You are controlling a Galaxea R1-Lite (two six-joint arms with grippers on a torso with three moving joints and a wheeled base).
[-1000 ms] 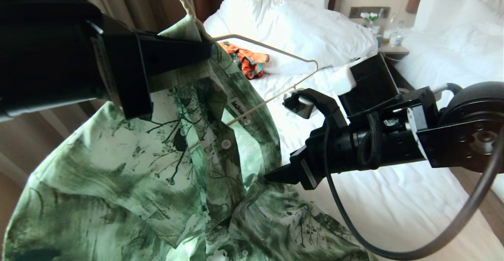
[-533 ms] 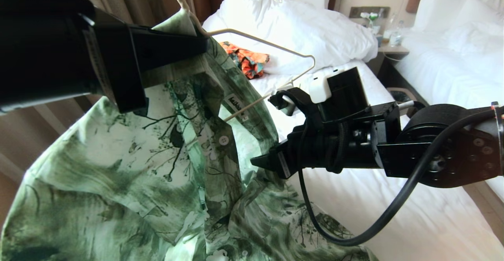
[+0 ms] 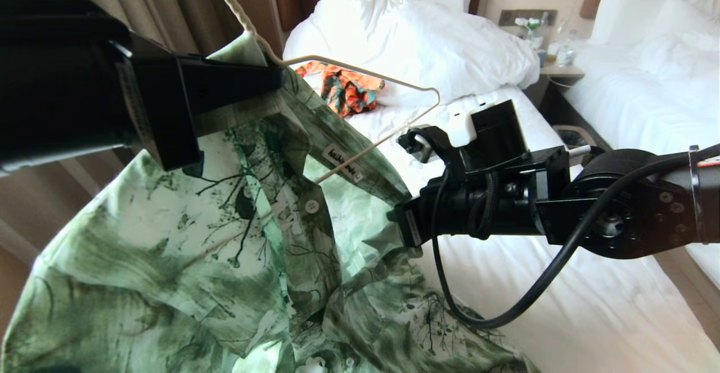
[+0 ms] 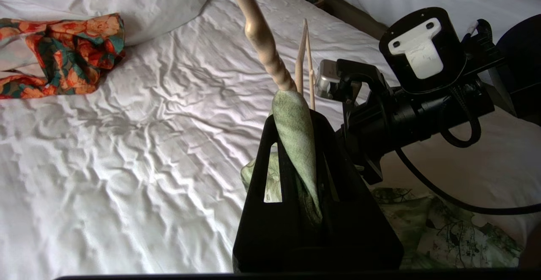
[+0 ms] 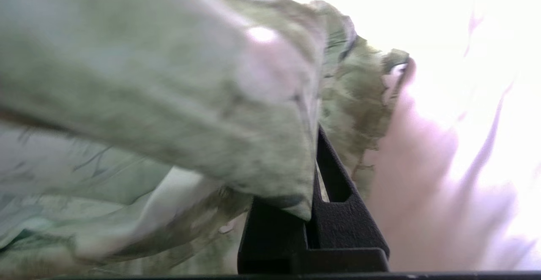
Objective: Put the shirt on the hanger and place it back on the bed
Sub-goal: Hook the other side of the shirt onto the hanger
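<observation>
Head view, read from the robot's left across to its right: the left gripper [image 3: 270, 77] is raised at the upper left, clamped narrow on the shirt [image 3: 169, 260] right at the base of the hanger [image 3: 365, 75] neck. The left wrist view confirms it, with a fold of green cloth pinched between the black fingers [image 4: 258, 178] and the twisted neck rising out just above them. One shoulder of the wire is already under the fabric on that side. The other shoulder juts bare to the right, above the collar and its white label [image 3: 342, 162], with the shirt's lower half draped down toward the bed [image 3: 562, 283].

Further right, the right gripper [image 3: 400, 222] reaches in level and is closed on the collar edge; its wrist view shows cloth folded over and pinched at the black fingers [image 5: 338, 212], though blur hides how much is caught.

The step, as I judge it, is drawing this loose shoulder of the shirt over the bare wire end. To do it well, the right gripper should lift the collar edge up and outward past the wire's bend before lowering, while the left holds the neck steady. Pulling hard could tilt the hanger or drag cloth from the left pinch.
</observation>
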